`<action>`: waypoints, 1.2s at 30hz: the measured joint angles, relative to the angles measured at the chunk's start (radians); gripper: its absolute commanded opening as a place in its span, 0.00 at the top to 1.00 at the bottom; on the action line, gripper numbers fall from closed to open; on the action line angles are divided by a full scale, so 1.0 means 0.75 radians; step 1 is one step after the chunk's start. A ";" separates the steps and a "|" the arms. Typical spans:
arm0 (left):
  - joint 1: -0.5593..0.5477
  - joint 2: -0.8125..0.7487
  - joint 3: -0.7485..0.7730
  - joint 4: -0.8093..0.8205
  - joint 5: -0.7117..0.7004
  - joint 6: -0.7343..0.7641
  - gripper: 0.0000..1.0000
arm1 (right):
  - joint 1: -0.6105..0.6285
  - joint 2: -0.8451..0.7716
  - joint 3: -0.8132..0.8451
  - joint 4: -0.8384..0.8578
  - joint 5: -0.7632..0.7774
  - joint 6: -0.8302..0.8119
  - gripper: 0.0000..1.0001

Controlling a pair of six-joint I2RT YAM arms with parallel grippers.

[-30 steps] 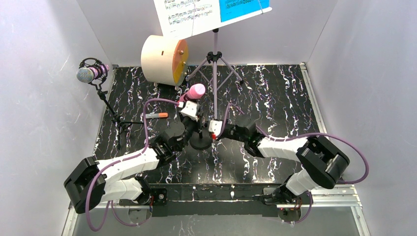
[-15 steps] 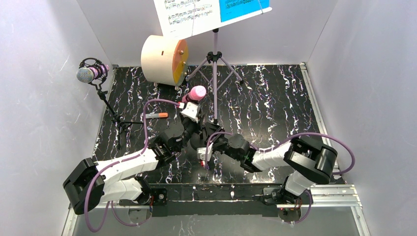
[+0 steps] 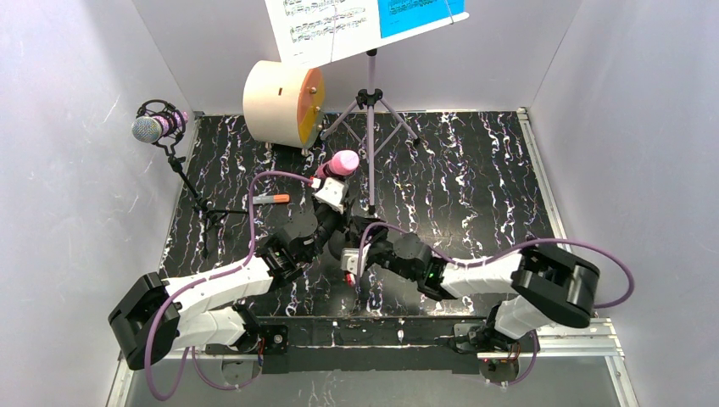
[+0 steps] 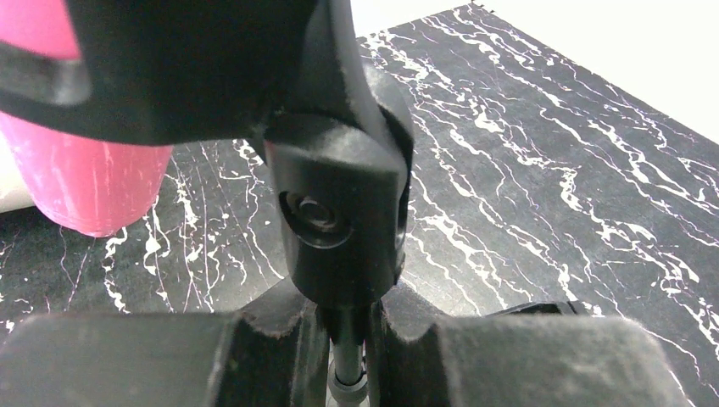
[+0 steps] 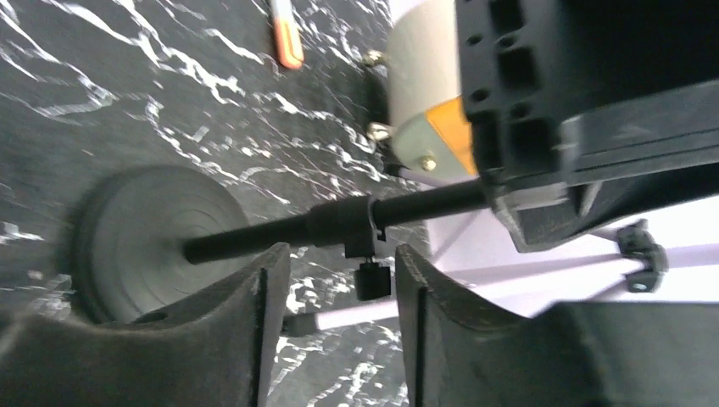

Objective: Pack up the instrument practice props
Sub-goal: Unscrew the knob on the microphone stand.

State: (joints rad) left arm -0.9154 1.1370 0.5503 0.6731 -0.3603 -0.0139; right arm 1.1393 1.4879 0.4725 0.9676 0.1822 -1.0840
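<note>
The pink microphone (image 3: 342,161) sits on a thin black stand with a round base (image 5: 148,242). My left gripper (image 3: 333,219) is shut on the stand's thin rod (image 4: 352,360), just under its black swivel joint (image 4: 339,220), with the pink microphone (image 4: 85,182) above left. My right gripper (image 3: 350,263) is open partway up the stand, its fingers either side of the clamp knob (image 5: 371,280) under the rod (image 5: 280,231). The glittery purple microphone (image 3: 157,127) stands on a black tripod (image 3: 199,203) at the left. The lilac music rack (image 3: 370,127) holds white (image 3: 322,25) and blue pages (image 3: 420,13).
A cream drum with an orange face (image 3: 284,102) lies at the back, also in the right wrist view (image 5: 428,102). A small orange marker (image 3: 273,198) lies left of the pink microphone. White walls close in the black marbled table (image 3: 475,186) on three sides.
My right gripper has shifted and turned a little beside the stand, partway up. The pink microphone has shifted slightly. The left gripper keeps its hold.
</note>
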 measured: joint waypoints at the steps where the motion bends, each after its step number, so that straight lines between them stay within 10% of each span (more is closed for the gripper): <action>1: -0.001 0.000 0.000 0.001 0.004 0.006 1.00 | 0.000 -0.034 0.012 -0.060 -0.024 0.069 0.39; 12: -0.001 0.000 0.000 0.002 0.037 0.033 1.00 | -0.183 -0.336 0.042 -0.474 -0.357 0.423 0.38; 36: -0.001 0.002 0.009 -0.012 0.077 0.042 1.00 | -0.202 -0.232 0.140 -0.564 -0.356 0.107 0.68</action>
State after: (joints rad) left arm -0.9157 1.1381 0.5571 0.6640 -0.3027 0.0174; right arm 0.9878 1.3136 0.5777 0.5446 -0.0845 -1.0035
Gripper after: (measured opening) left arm 0.143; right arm 0.350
